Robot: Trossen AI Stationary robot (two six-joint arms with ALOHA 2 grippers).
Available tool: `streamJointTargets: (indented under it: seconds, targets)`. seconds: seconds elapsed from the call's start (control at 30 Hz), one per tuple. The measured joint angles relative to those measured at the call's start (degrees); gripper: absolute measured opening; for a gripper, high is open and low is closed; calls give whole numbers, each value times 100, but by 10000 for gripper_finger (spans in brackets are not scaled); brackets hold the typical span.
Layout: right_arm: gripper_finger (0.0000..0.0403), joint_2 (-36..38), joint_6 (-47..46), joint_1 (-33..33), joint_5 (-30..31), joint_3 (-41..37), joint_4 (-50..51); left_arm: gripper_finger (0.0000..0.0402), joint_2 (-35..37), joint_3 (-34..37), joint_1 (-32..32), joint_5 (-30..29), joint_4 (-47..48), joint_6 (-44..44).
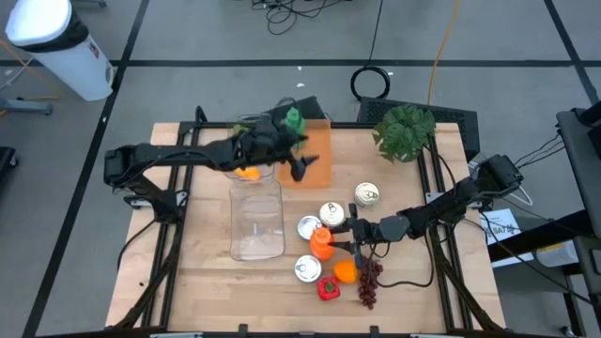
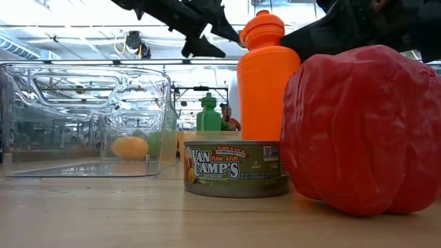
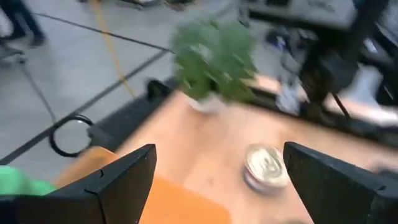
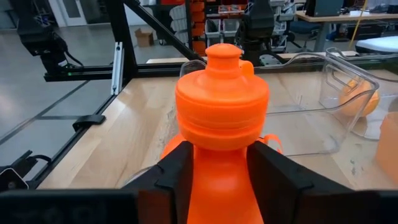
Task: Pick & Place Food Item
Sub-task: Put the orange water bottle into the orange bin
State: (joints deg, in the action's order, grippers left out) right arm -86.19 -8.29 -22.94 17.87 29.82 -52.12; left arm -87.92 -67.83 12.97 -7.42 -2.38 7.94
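Observation:
An orange bottle [image 1: 322, 242] with an orange cap stands upright among cans right of centre; my right gripper [image 1: 332, 238] reaches it from the right and is shut on it. A clear plastic container [image 1: 256, 216] lies at centre, with a yellow-orange food item [image 2: 129, 147] in a second clear container beyond it. My left gripper [image 1: 301, 163] hovers open above the orange board [image 1: 317, 150] beyond the container, holding nothing; in its wrist view its fingers [image 3: 127, 177] stand wide apart. An orange fruit [image 1: 346, 271], a red pepper [image 1: 328, 288] and grapes [image 1: 368, 282] lie on the table near the bottle. My right gripper pinches the orange bottle's body just below the cap [image 4: 221, 163], one finger [image 4: 177, 171] on each side. The fingers come in level from the table's right side. The bottle stays upright; a can hides its base in the low view, so lifted or standing cannot be told.
Several tin cans [image 1: 309, 226] [image 1: 366, 194] [image 1: 308, 268] crowd the bottle. A green bottle [image 1: 294, 119] stands at the far end of the orange board, and a potted plant [image 1: 406, 131] sits at the far right corner. Bare wood lies along the left and near edges.

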Motion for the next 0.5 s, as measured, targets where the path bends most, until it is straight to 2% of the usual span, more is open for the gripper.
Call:
streamJointTargets:
  seconds: [0.23,0.5]
  targets:
    - [133,0,2,0,-2,0,4,360,0,0,-1090,16,827,-513]
    - [132,0,0,0,-2,0,7,360,-145,-2,-2196,-190,835,-241]
